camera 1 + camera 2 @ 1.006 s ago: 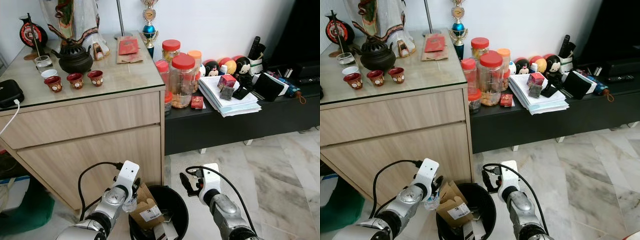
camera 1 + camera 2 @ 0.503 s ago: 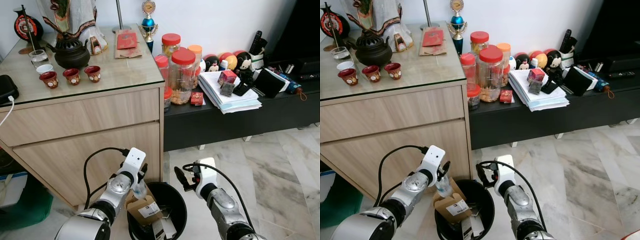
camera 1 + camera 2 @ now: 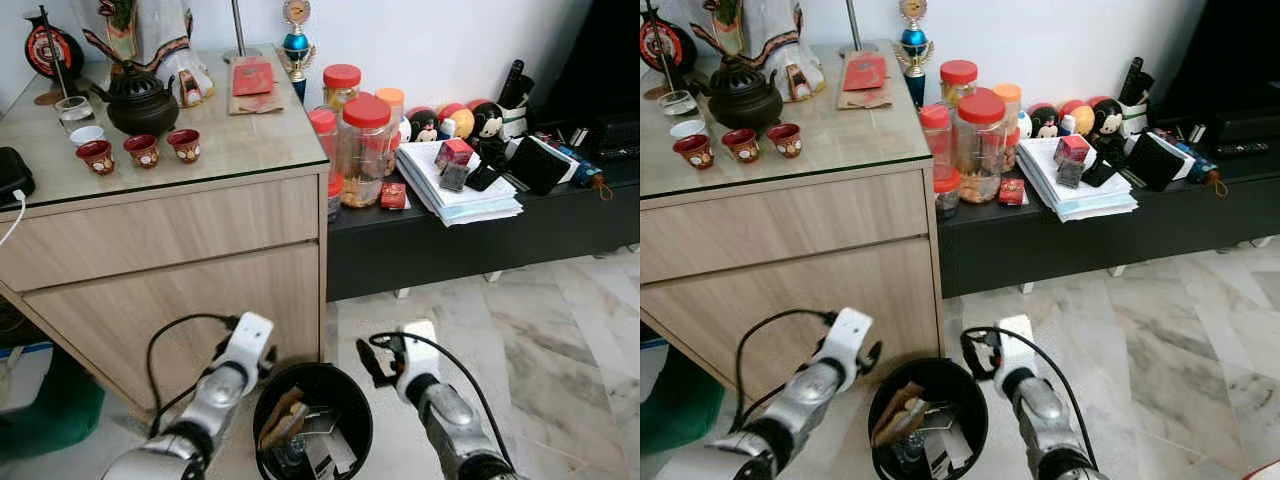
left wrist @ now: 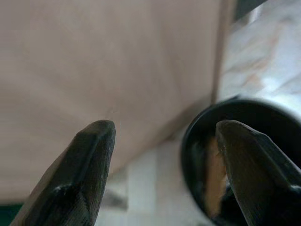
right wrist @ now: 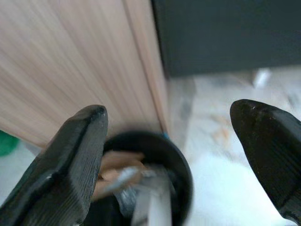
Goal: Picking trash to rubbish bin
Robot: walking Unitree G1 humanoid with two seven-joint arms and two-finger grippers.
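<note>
A black rubbish bin [image 3: 345, 392] stands on the marble floor [image 3: 540, 340] beside the corner of a wooden cabinet [image 3: 170, 260]. Inside it lie a brown cardboard box [image 3: 281, 420], a clear plastic bottle [image 3: 908, 448] and white paper scraps [image 3: 330, 458]. The left gripper [image 4: 162, 165] hovers just beside the bin's rim on the cabinet side, its two black fingers [image 4: 87, 165] spread apart with nothing between them. The right gripper [image 5: 174, 155] hangs near the bin's other side, its fingers likewise spread wide and empty. On the cabinet's glass counter [image 3: 240, 145] sit a dark teapot [image 3: 140, 103] and three small red cups [image 3: 140, 151]. Red-lidded jars [image 3: 365, 150] stand on the low black shelf [image 3: 480, 240] alongside
</note>
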